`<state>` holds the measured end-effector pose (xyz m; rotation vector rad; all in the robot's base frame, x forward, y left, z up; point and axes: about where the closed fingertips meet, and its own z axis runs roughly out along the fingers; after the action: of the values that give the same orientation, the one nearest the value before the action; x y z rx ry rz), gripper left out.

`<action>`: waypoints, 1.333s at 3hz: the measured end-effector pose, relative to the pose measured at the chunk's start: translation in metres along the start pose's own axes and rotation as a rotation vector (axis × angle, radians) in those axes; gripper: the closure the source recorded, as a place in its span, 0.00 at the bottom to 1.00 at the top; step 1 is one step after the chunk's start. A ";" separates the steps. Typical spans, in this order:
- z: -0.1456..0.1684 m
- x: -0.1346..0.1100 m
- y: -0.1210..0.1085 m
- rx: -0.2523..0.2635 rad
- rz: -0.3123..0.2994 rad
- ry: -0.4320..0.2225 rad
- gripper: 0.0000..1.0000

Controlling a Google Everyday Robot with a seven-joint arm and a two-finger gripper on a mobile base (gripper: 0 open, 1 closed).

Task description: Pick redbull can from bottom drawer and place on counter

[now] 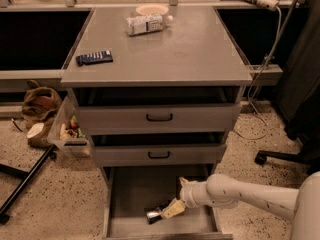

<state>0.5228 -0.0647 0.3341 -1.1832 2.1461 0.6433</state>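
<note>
The redbull can [154,215] lies on its side on the grey floor of the open bottom drawer [132,189], near the drawer's front. My gripper [173,209] is down inside the drawer at the can's right end, touching or nearly touching it. My white arm [240,196] reaches in from the right over the drawer's side wall. The counter [190,54] is the flat grey top of the cabinet, above the two upper drawers, which both stand partly open.
A white labelled bottle [144,24] and a pale plate [151,9] lie at the counter's back; a dark blue remote-like bar [94,58] lies at its left edge. A bag [40,106], a plastic bin [70,131] and a black stand leg [20,194] are left of the cabinet. A chair base [280,156] is right.
</note>
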 end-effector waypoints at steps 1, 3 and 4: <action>0.027 0.013 -0.019 0.053 0.032 0.018 0.00; 0.079 0.031 -0.059 0.254 -0.022 0.035 0.00; 0.086 0.040 -0.064 0.291 -0.120 0.103 0.00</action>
<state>0.5843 -0.0622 0.2382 -1.1930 2.1445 0.2121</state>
